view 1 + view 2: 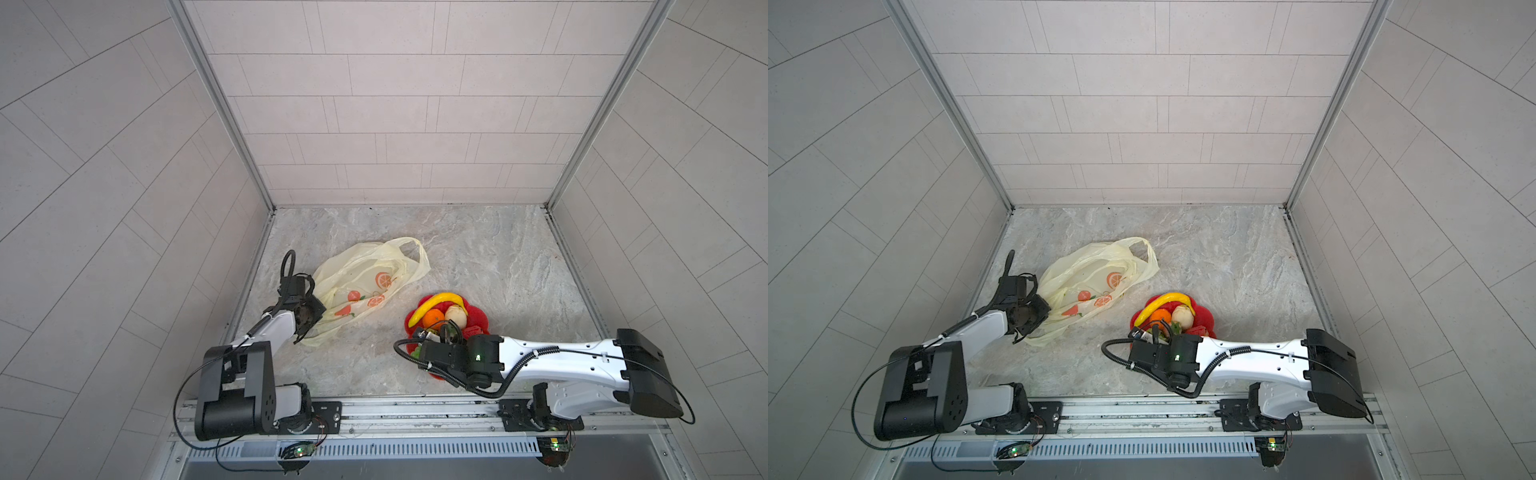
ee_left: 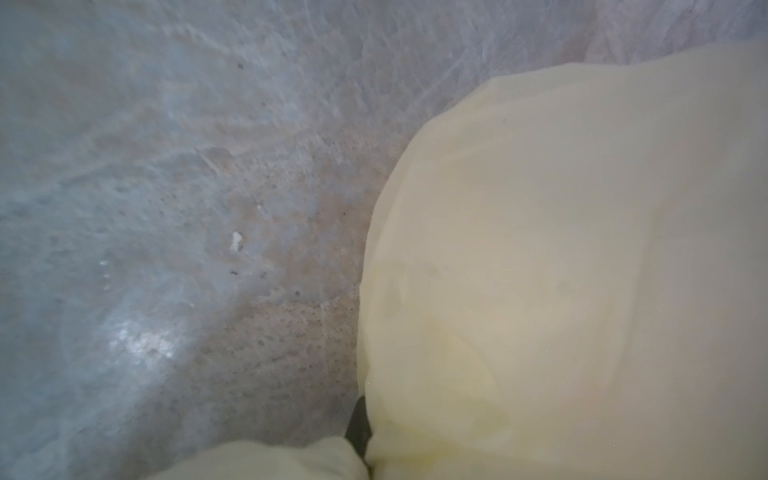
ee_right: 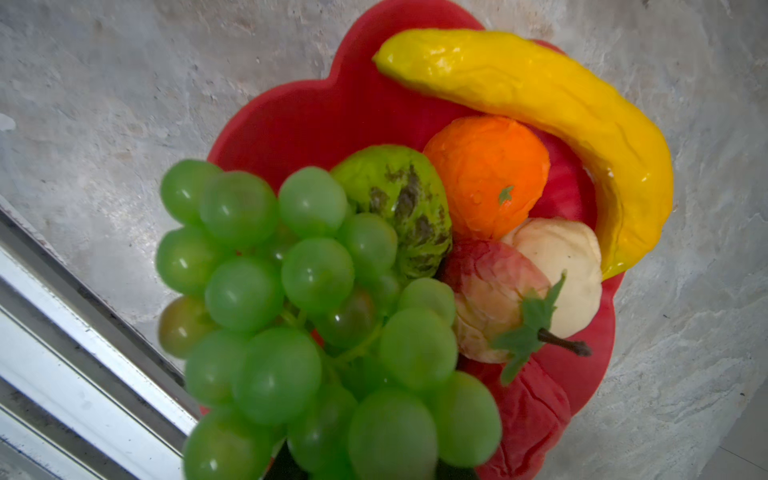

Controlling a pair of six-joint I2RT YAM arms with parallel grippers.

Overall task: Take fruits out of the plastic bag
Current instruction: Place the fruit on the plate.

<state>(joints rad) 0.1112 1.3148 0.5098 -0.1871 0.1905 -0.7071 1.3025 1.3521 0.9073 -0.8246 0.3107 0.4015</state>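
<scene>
The plastic bag (image 1: pixel 365 278) (image 1: pixel 1092 274) lies flat and crumpled at the left of the marble floor, with no fruit showing through it. My left gripper (image 1: pixel 305 326) is shut on its near corner. In the left wrist view, pale film (image 2: pixel 561 270) wraps a dark fingertip (image 2: pixel 358 419). The fruits are piled on the red plate (image 3: pixel 299 124): banana (image 3: pixel 561 112), orange (image 3: pixel 486 174), green ball (image 3: pixel 399 203), cream bulb (image 3: pixel 561 266) and red pieces (image 3: pixel 528 415). The green grape bunch (image 3: pixel 311 324) hangs over the plate's near edge and hides the fingers of my right gripper (image 1: pixel 436 334).
A metal rail (image 1: pixel 415 409) (image 3: pixel 83 353) runs along the front edge, in front of the plate's near rim. Tiled walls and aluminium posts (image 1: pixel 266 199) enclose the floor on three sides. Bare marble (image 1: pixel 478 249) lies behind the bag and the plate.
</scene>
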